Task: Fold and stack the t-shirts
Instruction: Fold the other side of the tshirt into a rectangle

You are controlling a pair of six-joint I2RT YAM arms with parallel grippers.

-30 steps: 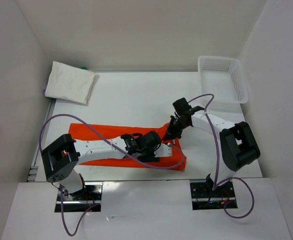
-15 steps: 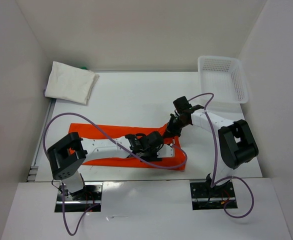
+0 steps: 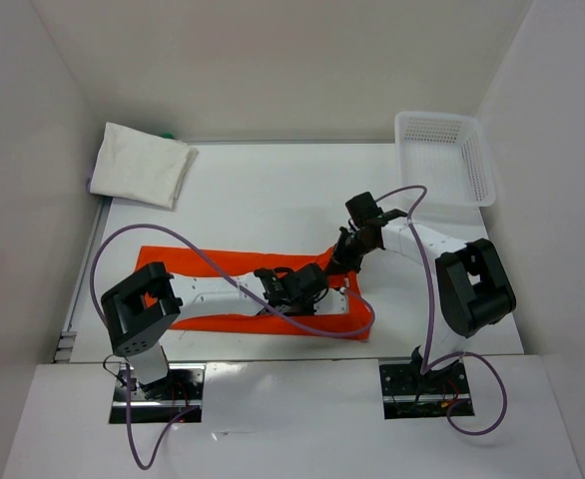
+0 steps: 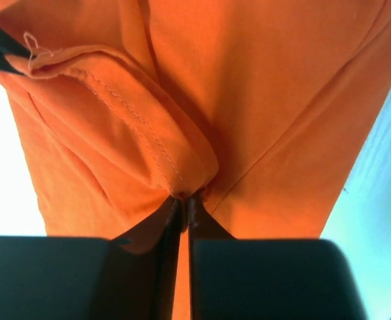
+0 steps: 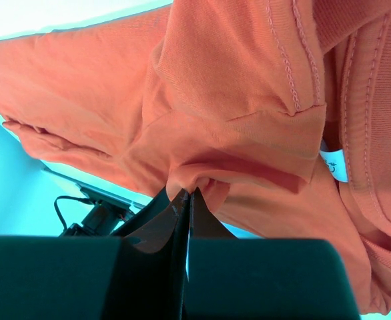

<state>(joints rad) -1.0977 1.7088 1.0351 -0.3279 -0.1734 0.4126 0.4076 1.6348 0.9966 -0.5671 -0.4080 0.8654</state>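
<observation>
The orange-red t-shirt lies in a long strip across the near half of the table. My left gripper reaches over its right part. In the left wrist view this gripper is shut on a pinched ridge of the orange-red cloth beside a stitched hem. My right gripper comes in from the right at the shirt's upper right corner. In the right wrist view it is shut on a fold of the same cloth near the collar and label. A folded white t-shirt lies at the back left.
A white mesh basket stands at the back right. A bit of green and a purple edge peek from under the white shirt. Purple cables loop over the shirt and both arms. Walls close in the table on three sides.
My left gripper has closed on the orange-red cloth, and the left arm's elbow has swung right and forward. The right gripper has stayed shut on its fold.
</observation>
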